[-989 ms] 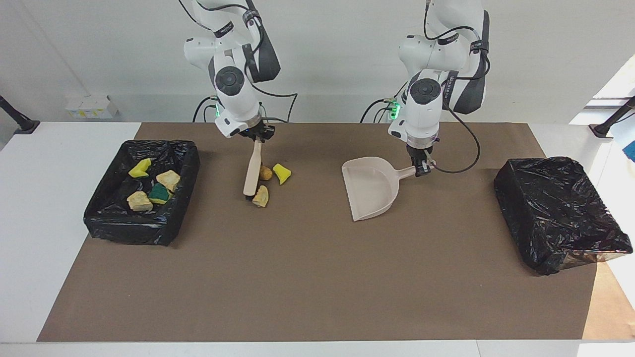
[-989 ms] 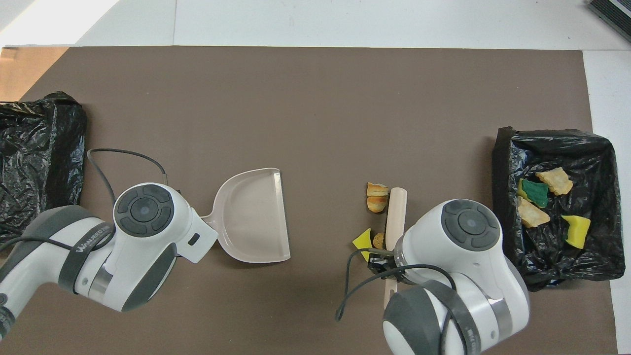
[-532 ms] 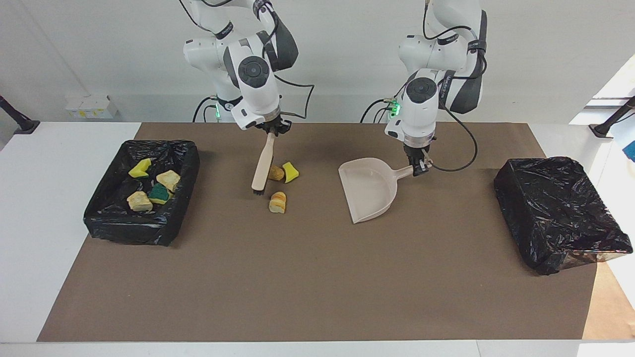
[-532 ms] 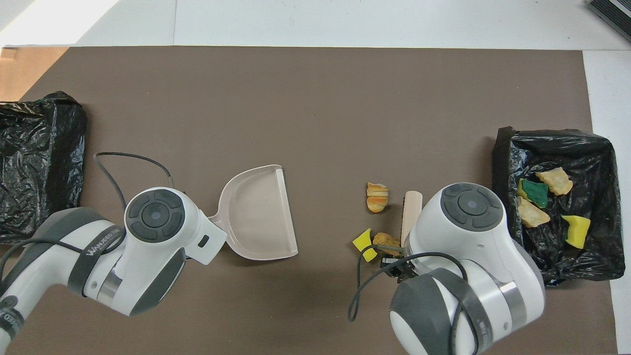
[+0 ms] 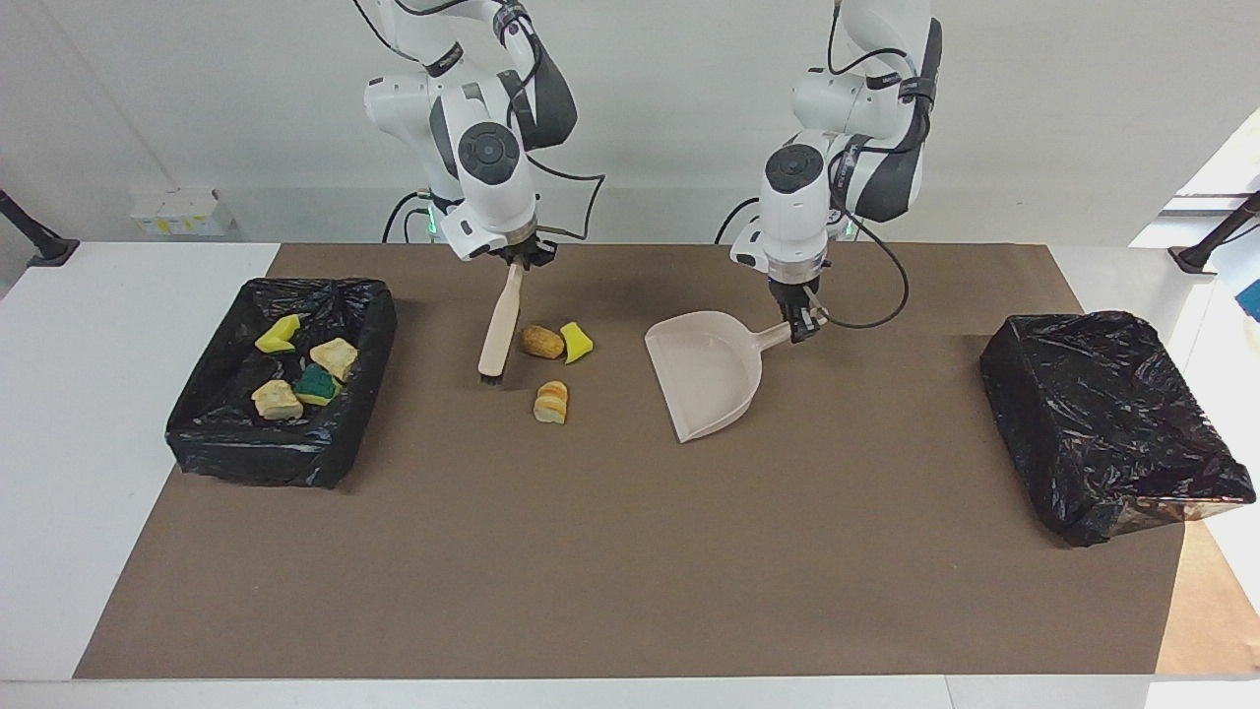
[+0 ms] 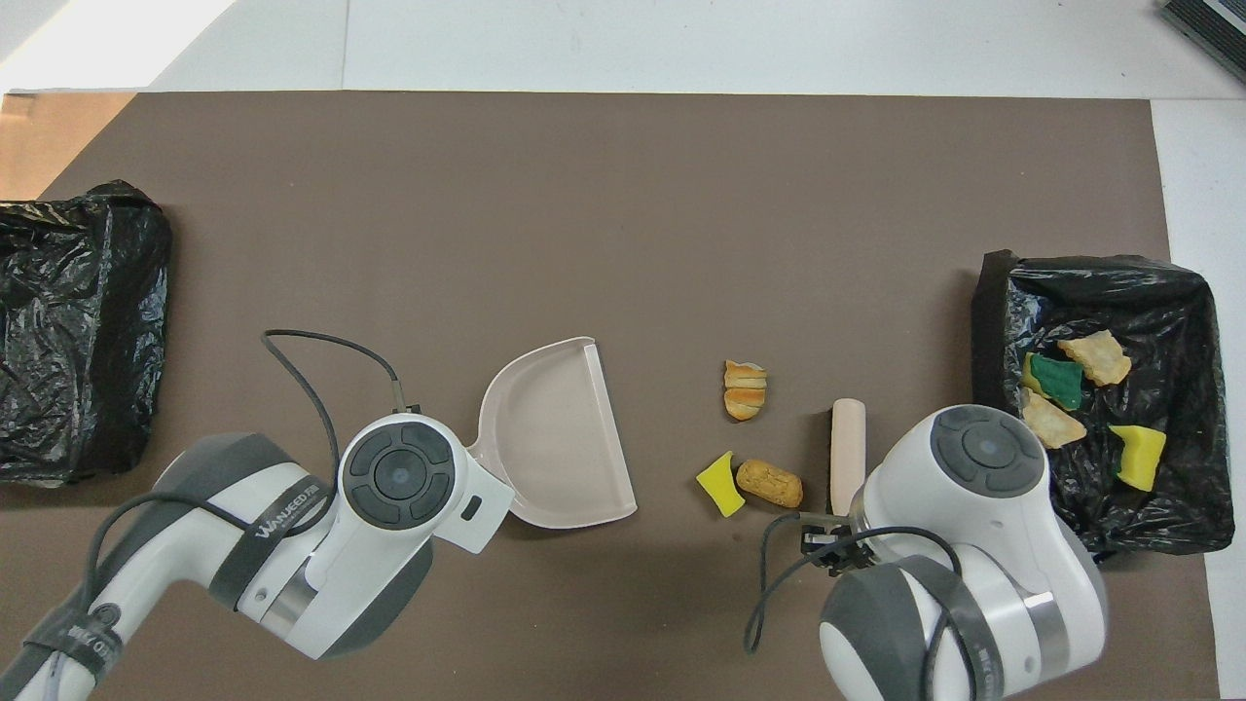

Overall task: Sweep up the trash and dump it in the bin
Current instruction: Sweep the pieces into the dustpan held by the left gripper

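My right gripper (image 5: 523,260) has its fingers clamped on the handle of the beige hand brush (image 5: 498,323), whose bristles rest on the table (image 5: 630,551). My left gripper (image 5: 799,323) has its fingers closed on the handle of the beige plastic dustpan (image 5: 707,374), which rests mouth-down toward the brush.

Between brush and dustpan, near the robots' edge, lie three scraps of trash: a golden-brown croissant-like piece (image 5: 542,342) touching a bright yellow sponge chunk (image 5: 576,342), and a striped croissant-like piece (image 5: 551,402) farther out.

Four more scraps sit in the black-lined bin (image 5: 202,433) at the right arm's end. A second black-bagged bin (image 5: 1107,423) stands at the left arm's end.
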